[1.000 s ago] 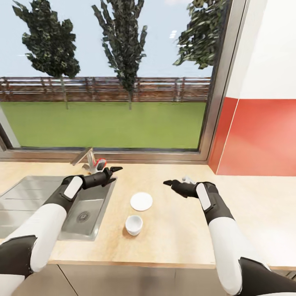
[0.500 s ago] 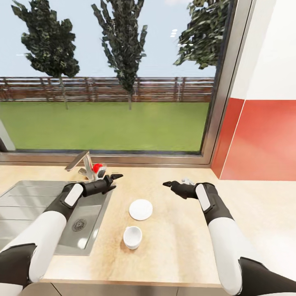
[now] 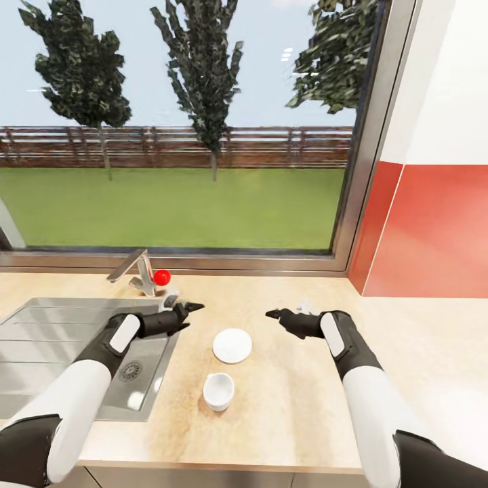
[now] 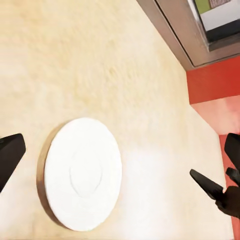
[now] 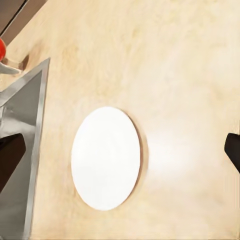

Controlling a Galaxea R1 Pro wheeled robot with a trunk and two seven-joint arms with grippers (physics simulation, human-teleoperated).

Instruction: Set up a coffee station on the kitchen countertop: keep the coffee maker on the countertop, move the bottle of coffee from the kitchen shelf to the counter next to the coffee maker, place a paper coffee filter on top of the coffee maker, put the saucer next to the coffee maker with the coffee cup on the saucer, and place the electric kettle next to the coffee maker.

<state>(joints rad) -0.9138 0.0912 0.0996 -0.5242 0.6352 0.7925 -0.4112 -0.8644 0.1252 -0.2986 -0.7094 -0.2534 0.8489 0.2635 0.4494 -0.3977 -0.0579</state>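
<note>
A white saucer lies flat on the pale wood countertop, just right of the sink. A white coffee cup stands upright on the counter a little in front of the saucer, apart from it. My left gripper hovers open over the sink's right edge, left of and behind the saucer. Facing it, my right gripper is open to the right of the saucer. The left wrist view looks down on the saucer, and the right wrist view also has the saucer between its spread fingers.
A steel sink with a drainboard takes up the counter's left part. Behind it stand a faucet and a red knob. A large window runs along the back, and a red wall panel closes the right side.
Both grippers have come down and nearer, closing in on the saucer from each side. Earlier the camera shifted, sliding the whole scene a little.
</note>
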